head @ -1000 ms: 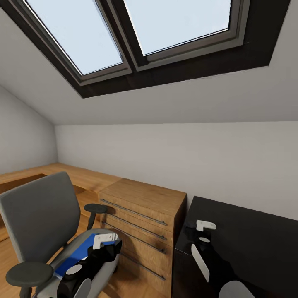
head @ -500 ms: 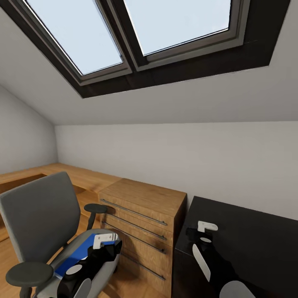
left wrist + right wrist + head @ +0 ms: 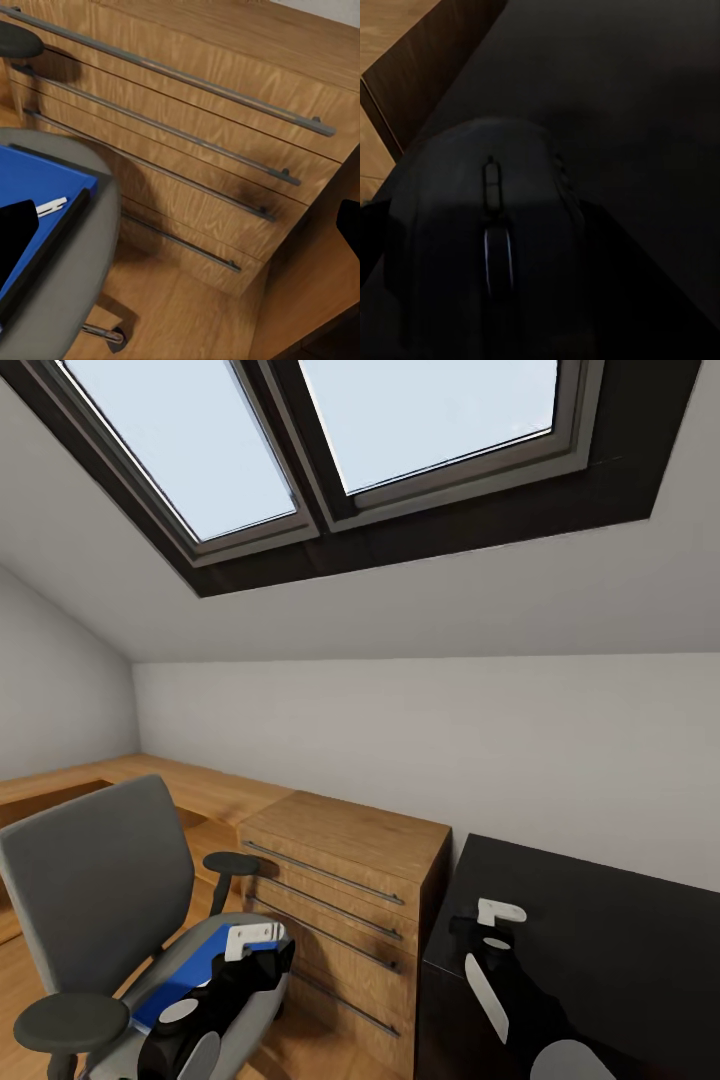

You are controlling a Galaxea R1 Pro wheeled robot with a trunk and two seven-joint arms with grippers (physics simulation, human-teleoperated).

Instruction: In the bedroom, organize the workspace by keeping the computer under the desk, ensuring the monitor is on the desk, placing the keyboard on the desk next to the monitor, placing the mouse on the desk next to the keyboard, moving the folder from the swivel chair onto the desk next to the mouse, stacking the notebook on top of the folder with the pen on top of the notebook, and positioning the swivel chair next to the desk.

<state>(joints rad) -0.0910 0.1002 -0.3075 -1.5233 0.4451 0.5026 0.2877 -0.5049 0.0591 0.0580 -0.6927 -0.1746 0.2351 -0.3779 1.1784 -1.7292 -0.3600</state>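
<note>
1. Far left of head view: swivel chair (image 3: 95, 880), grey back upright, 2 black armrests, seat turned toward the wooden drawer chest (image 3: 340, 900).
2. On the chair seat: blue folder (image 3: 185, 975) lying flat, partly hidden by the left arm. Left wrist view gives the same folder (image 3: 34, 187) with dark edges beside and under it and the white pen (image 3: 49, 206) lying on the blue surface just beside a dark edge.
3. Left gripper (image 3: 262, 945) low over the seat, right above the folder's front end. One black finger (image 3: 13, 236) overlaps the folder in the left wrist view; the other finger (image 3: 351, 225) sits at the opposite frame edge, so jaws spread wide, nothing between them.
4. Centre: light wooden drawer chest, 4 long grey bar handles, standing between the chair and the desk (image 3: 620, 930), touching or nearly touching the desk's end.
5. Right: black glossy desk top. Right gripper (image 3: 478, 930) down at the desk's near left corner, close to the edge by the chest.
6. Right wrist view: dark mouse (image 3: 491, 240) between the 2 fingers, over the black desk surface near its edge. Contact with fingers or desk too dark to make out; grip state cannot be told.
</note>
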